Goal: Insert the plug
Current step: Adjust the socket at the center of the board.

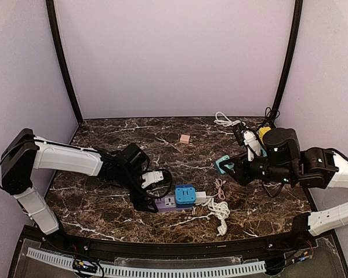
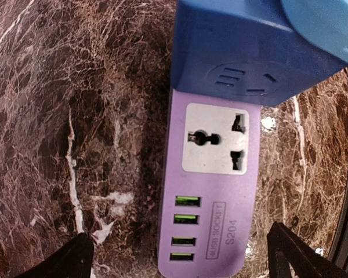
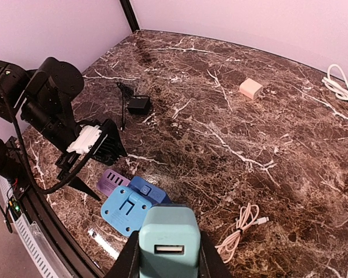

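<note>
A purple power strip (image 1: 165,203) lies near the table's front, with a blue adapter (image 1: 184,194) plugged into it. In the left wrist view the strip (image 2: 211,220) shows one free white socket (image 2: 214,139) and several USB ports. My left gripper (image 1: 144,204) is open, its fingertips (image 2: 75,258) straddling the strip's end. My right gripper (image 1: 229,168) is shut on a teal USB charger plug (image 3: 167,242), held above the table right of the strip (image 3: 111,180).
A pink charger cube (image 1: 185,139) sits mid-back. A white cable (image 1: 217,209) runs from the strip. A pink coiled cable (image 3: 242,227) lies at the right. A small black adapter (image 3: 138,105) and white cables (image 1: 223,120) lie at the back.
</note>
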Controlling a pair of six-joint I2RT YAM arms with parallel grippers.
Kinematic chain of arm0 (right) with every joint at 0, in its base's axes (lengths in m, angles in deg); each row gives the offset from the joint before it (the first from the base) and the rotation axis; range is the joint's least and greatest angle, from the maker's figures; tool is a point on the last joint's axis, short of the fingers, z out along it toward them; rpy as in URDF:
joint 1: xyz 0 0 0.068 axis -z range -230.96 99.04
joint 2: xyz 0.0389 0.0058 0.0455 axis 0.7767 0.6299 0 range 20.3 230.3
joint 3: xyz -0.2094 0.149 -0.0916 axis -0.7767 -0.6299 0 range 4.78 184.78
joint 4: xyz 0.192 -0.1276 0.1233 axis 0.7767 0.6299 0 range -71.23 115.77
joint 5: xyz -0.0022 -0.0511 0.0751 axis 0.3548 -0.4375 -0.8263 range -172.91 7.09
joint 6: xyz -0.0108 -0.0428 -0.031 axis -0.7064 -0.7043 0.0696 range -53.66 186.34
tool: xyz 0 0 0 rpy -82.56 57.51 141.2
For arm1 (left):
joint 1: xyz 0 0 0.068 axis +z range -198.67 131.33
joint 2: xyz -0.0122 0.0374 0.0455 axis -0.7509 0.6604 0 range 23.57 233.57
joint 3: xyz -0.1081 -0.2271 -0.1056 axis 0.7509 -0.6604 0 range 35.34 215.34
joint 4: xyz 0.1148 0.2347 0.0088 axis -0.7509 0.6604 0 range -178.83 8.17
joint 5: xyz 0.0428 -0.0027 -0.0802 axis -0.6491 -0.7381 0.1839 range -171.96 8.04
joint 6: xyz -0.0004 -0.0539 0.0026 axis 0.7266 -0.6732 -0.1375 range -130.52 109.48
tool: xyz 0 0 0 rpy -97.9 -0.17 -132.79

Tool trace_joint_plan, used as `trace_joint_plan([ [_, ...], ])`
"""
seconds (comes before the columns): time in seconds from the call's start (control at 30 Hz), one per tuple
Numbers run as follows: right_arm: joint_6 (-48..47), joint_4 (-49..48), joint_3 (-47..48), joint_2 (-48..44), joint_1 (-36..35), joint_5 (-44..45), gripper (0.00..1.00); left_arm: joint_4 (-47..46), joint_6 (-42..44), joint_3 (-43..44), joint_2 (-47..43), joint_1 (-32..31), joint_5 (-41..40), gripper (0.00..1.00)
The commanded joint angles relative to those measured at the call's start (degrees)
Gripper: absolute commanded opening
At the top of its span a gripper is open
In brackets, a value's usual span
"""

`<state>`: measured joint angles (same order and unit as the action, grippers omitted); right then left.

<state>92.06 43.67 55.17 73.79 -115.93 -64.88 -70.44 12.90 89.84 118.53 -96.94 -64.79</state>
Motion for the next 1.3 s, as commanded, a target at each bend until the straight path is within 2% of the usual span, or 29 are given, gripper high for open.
trace_joint_plan([
  [0.0,1.4,-5.2,-2.2,-0.3,0.6,1.1,0.0,-4.9,-2.2,-4.2,0.8,-1.0,-3.1,0.94],
  [0.07,1.7,-6.6,-2.8,-0.2,0.7,1.0,0.0,-6.8,-2.9,-5.5,0.7,-1.5,-4.6,0.88],
  [0.17,4.4,-7.2,-4.0,-0.2,0.7,1.2,0.0,-7.2,-6.8,-6.5,0.4,-2.0,-5.4,0.68],
  [0.23,8.3,-7.2,-5.6,-0.6,0.8,1.5,0.0,-6.7,-9.7,-6.8,-0.3,-2.6,-4.4,0.59],
  [0.3,13.1,-7.2,-7.9,-1.3,0.8,1.0,0.0,-6.0,-13.0,-7.6,-1.3,-3.5,-3.5,0.56],
  [0.47,22.7,-4.9,-12.3,-1.6,0.6,-5.0,0.0,-5.9,-20.8,-11.0,-4.2,-6.1,-0.7,0.57],
  [0.63,29.3,-4.9,-14.1,0.6,-3.8,-8.6,0.0,-6.5,-21.2,-12.0,-6.0,-9.4,0.6,0.69],
  [0.8,34.1,-16.3,-19.0,6.3,-6.8,-11.2,0.0,-3.3,-17.6,-10.5,-6.9,-9.4,9.5,0.81],
  [0.87,35.2,-20.4,-20.7,8.0,-7.0,-11.1,0.0,-0.5,-15.5,-9.2,-7.7,-9.2,11.9,0.82],
  [0.97,36.2,-25.3,-22.5,9.3,-7.1,-9.5,0.0,4.0,-10.9,-7.2,-10.0,-7.8,18.3,0.8],
  [1.07,35.6,-30.5,-24.1,10.8,-7.0,-8.4,0.0,3.6,-5.7,-6.1,-11.6,-4.3,21.6,0.74],
  [1.17,35.4,-32.5,-24.7,12.3,-6.8,-7.3,0.0,-2.0,-0.5,-5.0,-9.9,-1.7,20.6,0.6],
  [1.27,35.6,-33.2,-25.2,12.8,-6.1,-6.3,0.0,-8.5,8.1,-3.7,-6.6,0.0,18.7,0.57],
])
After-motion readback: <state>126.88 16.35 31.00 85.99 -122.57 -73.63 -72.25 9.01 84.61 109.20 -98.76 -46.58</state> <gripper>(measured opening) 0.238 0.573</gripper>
